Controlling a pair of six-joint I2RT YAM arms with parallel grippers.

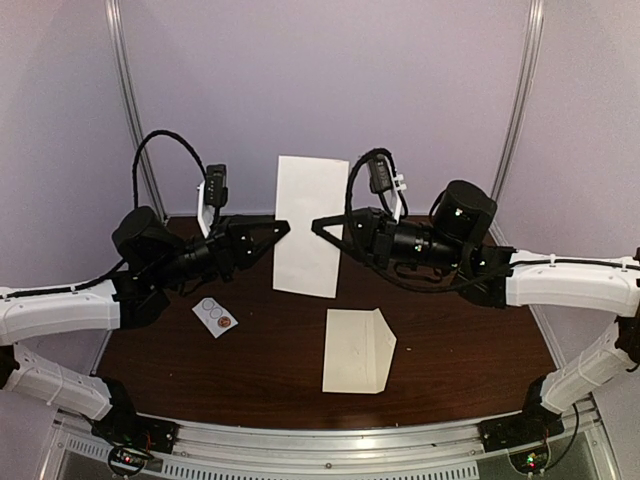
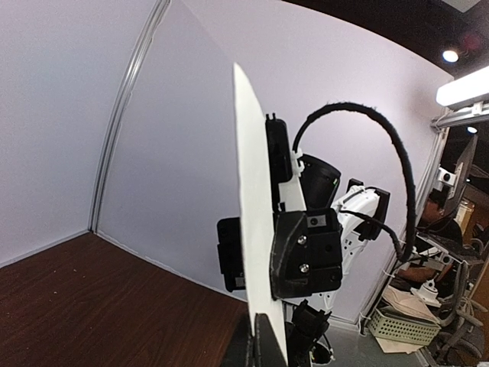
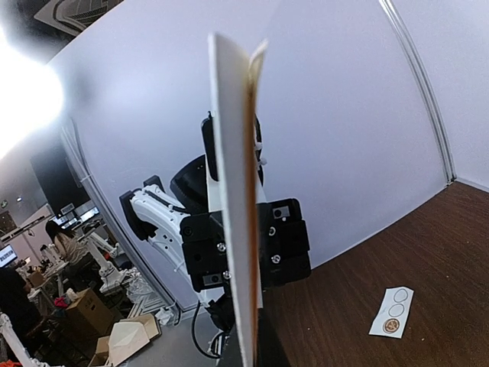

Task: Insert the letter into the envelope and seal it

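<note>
The letter [image 1: 310,225], a white folded sheet, hangs upright above the back of the table, held between both grippers. My left gripper [image 1: 285,228] is shut on its left edge and my right gripper [image 1: 318,226] is shut on its right edge. In the left wrist view the sheet [image 2: 256,229] is edge-on, with the right gripper's black body [image 2: 306,252] behind it. In the right wrist view the sheet [image 3: 235,229] is edge-on, slightly parted at the top. The cream envelope [image 1: 357,350] lies flat on the table near the front, its pointed flap open to the right, apart from both grippers.
A small white card with round stickers [image 1: 214,316] lies on the brown table [image 1: 250,370] at the left, below the left arm; it also shows in the right wrist view [image 3: 393,312]. White walls close the back and sides.
</note>
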